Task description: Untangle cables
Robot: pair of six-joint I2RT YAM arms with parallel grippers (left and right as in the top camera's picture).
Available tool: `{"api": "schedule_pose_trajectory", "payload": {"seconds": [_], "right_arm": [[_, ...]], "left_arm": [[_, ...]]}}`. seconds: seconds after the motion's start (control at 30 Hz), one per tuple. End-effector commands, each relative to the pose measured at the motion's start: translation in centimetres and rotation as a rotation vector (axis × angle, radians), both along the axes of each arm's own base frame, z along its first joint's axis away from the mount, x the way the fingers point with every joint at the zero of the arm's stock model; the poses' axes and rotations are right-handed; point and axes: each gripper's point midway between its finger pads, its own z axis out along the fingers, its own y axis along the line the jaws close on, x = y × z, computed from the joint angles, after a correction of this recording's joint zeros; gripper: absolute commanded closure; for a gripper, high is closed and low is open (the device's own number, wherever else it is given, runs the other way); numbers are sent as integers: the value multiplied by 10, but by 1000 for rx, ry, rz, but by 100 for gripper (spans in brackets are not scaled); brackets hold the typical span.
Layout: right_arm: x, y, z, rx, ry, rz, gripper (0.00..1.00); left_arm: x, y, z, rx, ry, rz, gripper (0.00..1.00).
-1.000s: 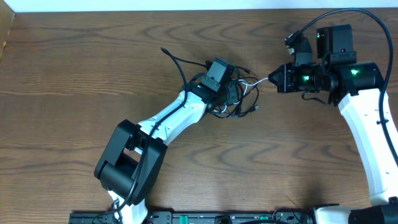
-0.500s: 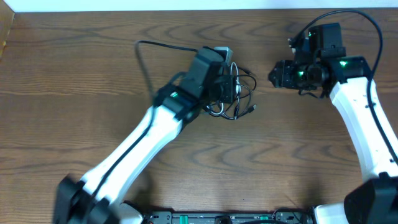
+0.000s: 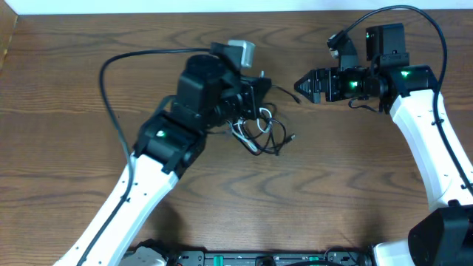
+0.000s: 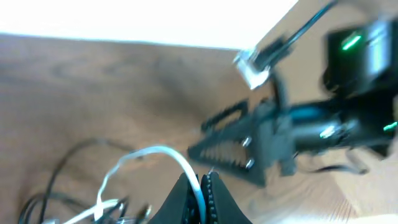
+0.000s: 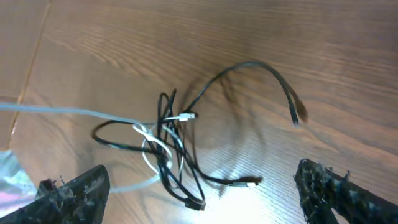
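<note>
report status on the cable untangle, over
left gripper shut on white cable. right gripper open, empty. black cables knotted with it. no obstacle seen.

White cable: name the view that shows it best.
Right wrist: the white cable shows sharp, with most of its length. Left wrist shows only a blurred arc entering the left gripper; overhead, only small loops.

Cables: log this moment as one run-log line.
left gripper: shut on white cable | right gripper: open, empty | cables: tangled on table

A brown wood-grain table (image 3: 66,185); along its far edge a white strip (image 3: 148,6), perhaps a wall.
</note>
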Motion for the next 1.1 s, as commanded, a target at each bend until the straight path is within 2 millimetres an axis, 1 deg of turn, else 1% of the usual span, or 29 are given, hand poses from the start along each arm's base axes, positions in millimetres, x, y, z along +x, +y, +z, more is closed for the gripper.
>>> {"api": "schedule_pose_trajectory", "payload": {"seconds": [0.0, 0.17, 0.2, 0.33, 0.4, 0.47, 0.53, 0.63, 0.8, 1.07], "right_arm": [[-6, 11, 9, 34, -21, 55, 8], [-7, 18, 4, 32, -9, 74, 7], [-8, 20, 3, 31, -7, 80, 7], [-8, 24, -6, 27, 12, 94, 5], [-8, 27, -10, 26, 24, 100, 4], [-9, 31, -12, 28, 28, 115, 3], [-12, 37, -10, 41, 13, 153, 2], [-15, 45, -6, 59, -8, 192, 3], [-15, 47, -6, 61, -15, 200, 3], [-31, 51, -13, 21, -40, 311, 4]], "left_arm": [[-8, 10, 63, -94, -144, 7, 93], [-13, 21, 113, -200, -286, 29, 93], [-16, 22, 127, -224, -331, 28, 93], [-22, 26, 162, -321, -426, 30, 93], [-25, 27, 177, -373, -459, 30, 93], [-27, 28, 187, -405, -484, 29, 93], [-27, 28, 190, -414, -496, 32, 93], [-24, 30, 190, -418, -490, 48, 93], [-22, 36, 196, -432, -514, 72, 93], [-8, 70, 211, -528, -505, 160, 93]]}}
